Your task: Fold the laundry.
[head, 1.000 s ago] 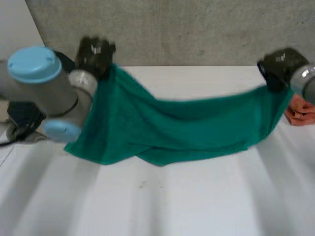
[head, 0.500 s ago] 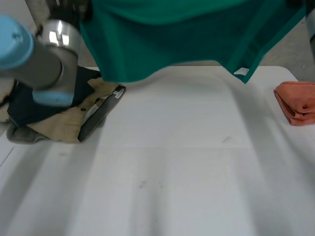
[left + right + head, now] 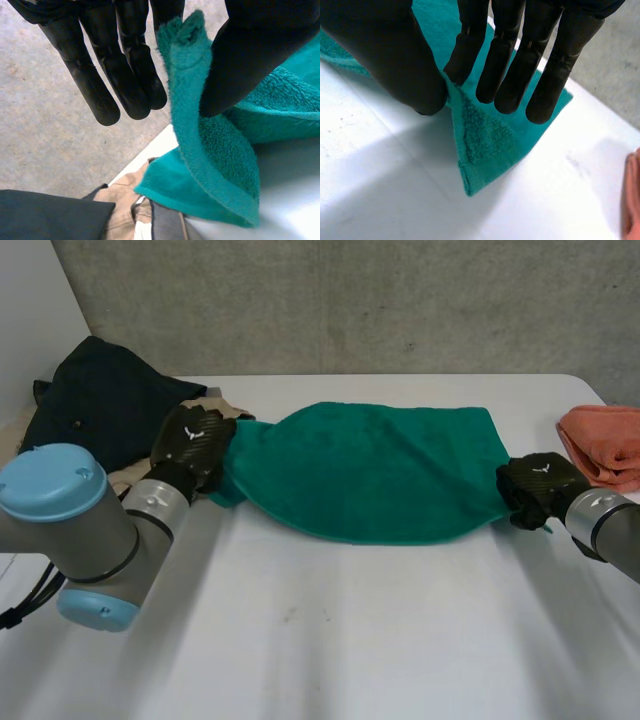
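**Green towel held at both ends**

You see the green towel (image 3: pixel 370 470) lying spread across the far middle of the white table (image 3: pixel 330 640), its near edge bowed. The left hand (image 3: pixel 192 440) pinches the towel's left end between thumb and fingers. The right hand (image 3: pixel 535 488) pinches its near right corner the same way.

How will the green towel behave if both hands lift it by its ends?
Probably floppy: the green towel sags in soft folds where the left hand pinches it. Its fuzzy terry pile likely resists slipping in the right hand.
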Tool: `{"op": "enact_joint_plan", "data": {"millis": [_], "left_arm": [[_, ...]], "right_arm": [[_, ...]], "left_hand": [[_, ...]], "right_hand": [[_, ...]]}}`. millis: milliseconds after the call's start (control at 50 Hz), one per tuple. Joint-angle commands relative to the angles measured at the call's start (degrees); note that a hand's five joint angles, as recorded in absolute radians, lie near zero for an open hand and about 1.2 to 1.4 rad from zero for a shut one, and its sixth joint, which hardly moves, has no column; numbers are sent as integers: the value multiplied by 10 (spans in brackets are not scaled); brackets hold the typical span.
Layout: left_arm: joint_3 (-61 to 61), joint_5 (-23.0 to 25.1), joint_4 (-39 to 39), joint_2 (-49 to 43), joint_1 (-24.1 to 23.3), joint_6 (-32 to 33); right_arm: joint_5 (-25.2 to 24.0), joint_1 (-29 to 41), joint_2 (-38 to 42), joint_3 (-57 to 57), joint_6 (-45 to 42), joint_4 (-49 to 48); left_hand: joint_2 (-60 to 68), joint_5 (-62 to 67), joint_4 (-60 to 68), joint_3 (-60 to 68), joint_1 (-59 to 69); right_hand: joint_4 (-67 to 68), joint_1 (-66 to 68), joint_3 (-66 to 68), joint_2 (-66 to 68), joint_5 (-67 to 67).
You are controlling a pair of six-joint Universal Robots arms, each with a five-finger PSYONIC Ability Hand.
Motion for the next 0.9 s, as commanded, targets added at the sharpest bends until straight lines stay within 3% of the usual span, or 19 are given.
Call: {"op": "enact_joint_plan", "data": {"millis": [20, 40, 140, 360, 520, 600, 660, 680, 760, 900], "left_arm": [[31, -3, 0, 4, 1, -4], [34, -3, 0, 2, 0, -4], [63, -6, -3, -9, 2, -4], [143, -52, -61, -62, 5, -3], [165, -59, -75, -75, 5, -4], [174, -60, -77, -80, 4, -4], [175, -61, -77, -80, 4, -4], [174, -61, -78, -80, 4, -4], [166, -61, -93, -78, 2, -3], [122, -59, -160, -24, 1, -1]], "right_arm": [[7, 0, 38, -38, 79, 4], [6, 1, 42, -41, 84, 5], [9, 1, 44, -43, 82, 6], [8, -1, 59, -51, 42, 6], [12, 1, 90, -64, 0, 4], [16, 3, 107, -81, -3, 3], [24, 3, 111, -95, 5, 0], [28, 4, 110, -97, 6, -1], [48, 2, 88, -102, 12, -28], [37, -8, 17, -92, -1, -17]], "left_hand": [[111, 147, 111, 114, 134], [111, 147, 111, 114, 134], [111, 147, 111, 114, 134], [111, 147, 111, 114, 134], [111, 147, 111, 114, 134], [111, 147, 111, 114, 134], [111, 147, 111, 114, 134], [111, 147, 111, 114, 134], [111, 147, 111, 114, 134], [111, 147, 111, 114, 134]], "right_hand": [[-130, -58, -127, -121, -111], [-207, -136, -204, -199, -189], [-330, -259, -328, -322, -312], [-346, -274, -343, -338, -327], [-329, -258, -326, -321, -311], [-247, -175, -244, -239, -228], [71, 142, 73, 79, 89], [116, 187, 118, 124, 134], [116, 188, 119, 124, 135], [116, 188, 119, 124, 135]]}}
